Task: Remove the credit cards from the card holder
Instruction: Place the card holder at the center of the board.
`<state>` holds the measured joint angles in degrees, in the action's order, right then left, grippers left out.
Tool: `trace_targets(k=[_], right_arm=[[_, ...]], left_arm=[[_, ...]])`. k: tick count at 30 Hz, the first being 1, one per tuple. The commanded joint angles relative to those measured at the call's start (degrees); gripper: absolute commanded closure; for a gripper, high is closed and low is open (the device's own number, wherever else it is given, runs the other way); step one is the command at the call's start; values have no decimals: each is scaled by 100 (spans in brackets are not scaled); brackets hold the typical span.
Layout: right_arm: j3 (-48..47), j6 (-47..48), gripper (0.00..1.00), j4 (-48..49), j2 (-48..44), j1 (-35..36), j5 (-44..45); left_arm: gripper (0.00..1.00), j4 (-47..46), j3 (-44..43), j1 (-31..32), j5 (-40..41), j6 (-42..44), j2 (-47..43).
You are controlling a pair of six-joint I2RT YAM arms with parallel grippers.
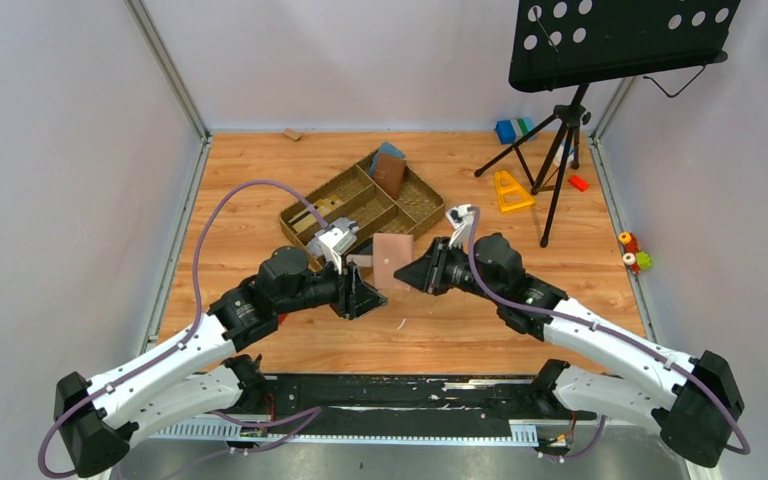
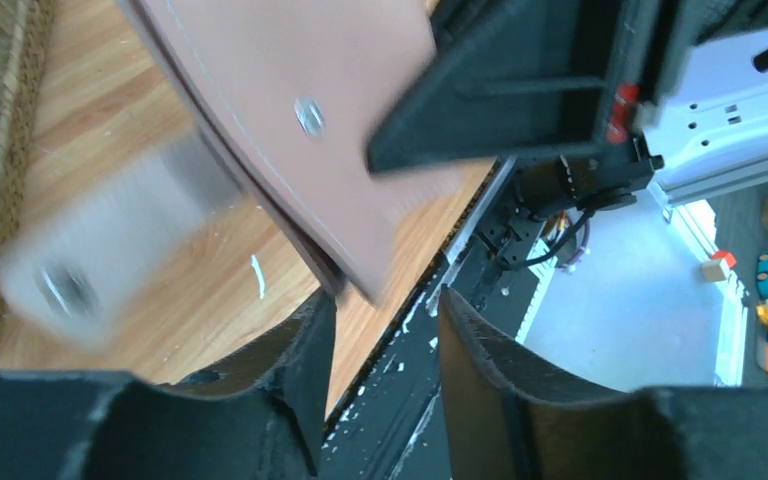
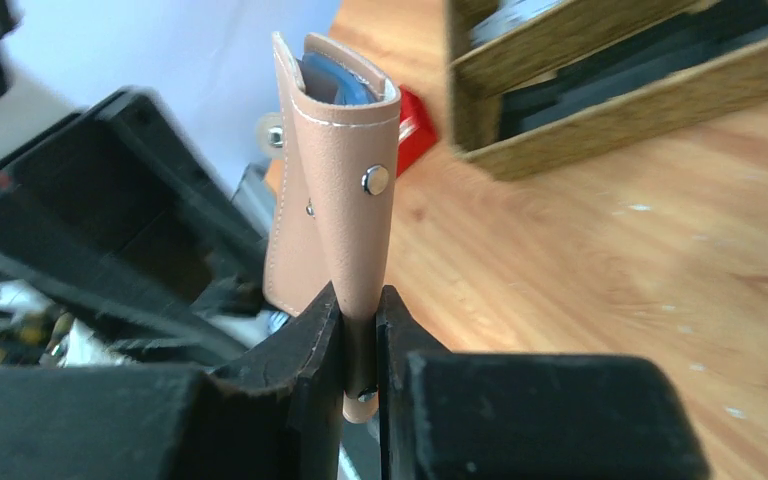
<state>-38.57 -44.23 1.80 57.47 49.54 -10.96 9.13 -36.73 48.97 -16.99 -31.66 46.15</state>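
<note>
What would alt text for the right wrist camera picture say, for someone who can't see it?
The right gripper pinches the lower edge of a tan card holder, holding it upright with blue-grey lining showing at its top. Behind lie a wooden table and a woven tray.

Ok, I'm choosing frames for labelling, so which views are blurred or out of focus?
Top external: sharp, evenly lit, soft shadows only. Left wrist: the card holder looks slightly soft, a pale shape beside it is smeared beyond identifying, and the right background is bright. Right wrist: the card holder is crisp, the tray behind it is out of focus.
</note>
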Motion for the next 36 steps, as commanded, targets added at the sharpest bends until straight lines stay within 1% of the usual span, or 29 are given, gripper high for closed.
trace_targets(k=[1,2,3,5,8,10,12,15,17,18,19,20,21,25,28,30,32,34,36], right_arm=[[187,243,100,-438,-132,-764,331],[285,272,100,-458,-137,-1104,160],[352,312,100,-467,-113,-1254,71],[438,483,100,-474,16,-1774,-173],[428,707,100,-488,415,-2247,-538],[366,829,100,-406,744,-2433,-898],[269,921,99,-339,1067,-2535,-1257],[133,998,93,-56,1558,-2660,-1916],[46,1050,77,6,1843,-2824,-2359],[13,1098,60,-34,1944,-2922,-2453],[3,1183,36,-93,1969,-3003,-2473],[-19,1305,8,-321,1947,-3070,-2395],[-75,1461,0,-577,1871,-3125,-2118],[-280,1853,0,-1322,1376,-3234,-1105],[-410,2112,0,-1681,933,-3240,-194],[-382,2270,0,-1772,611,-3240,464],[-279,2506,0,-1710,245,-3240,998],[-54,2871,0,-1492,-137,-3241,1500],[256,3238,0,-1079,-470,-3241,1852]], left_arm=[[47,-180,-83,78,8,-52,-136],[45,-121,-70,39,63,-75,-126],[43,-74,-50,-6,98,-91,-117],[39,-33,21,-115,128,-146,-143],[34,53,107,-240,339,-165,-215],[28,195,106,-256,565,-98,-272],[25,304,100,-263,748,5,-337],[23,422,109,-272,935,90,-443],[21,491,116,-278,1059,138,-503],[19,533,126,-282,1150,174,-529],[15,602,130,-295,1304,166,-546],[5,662,139,-311,1521,146,-550],[1,719,140,-340,1664,152,-543],[0,1019,-22,-454,2384,324,-458],[0,924,26,-505,2906,401,-550],[0,648,231,-511,3371,601,-691],[0,248,519,-511,4057,850,-930],[0,-233,824,-511,4701,1272,-1189],[0,-738,1091,-509,5061,1725,-1256]])
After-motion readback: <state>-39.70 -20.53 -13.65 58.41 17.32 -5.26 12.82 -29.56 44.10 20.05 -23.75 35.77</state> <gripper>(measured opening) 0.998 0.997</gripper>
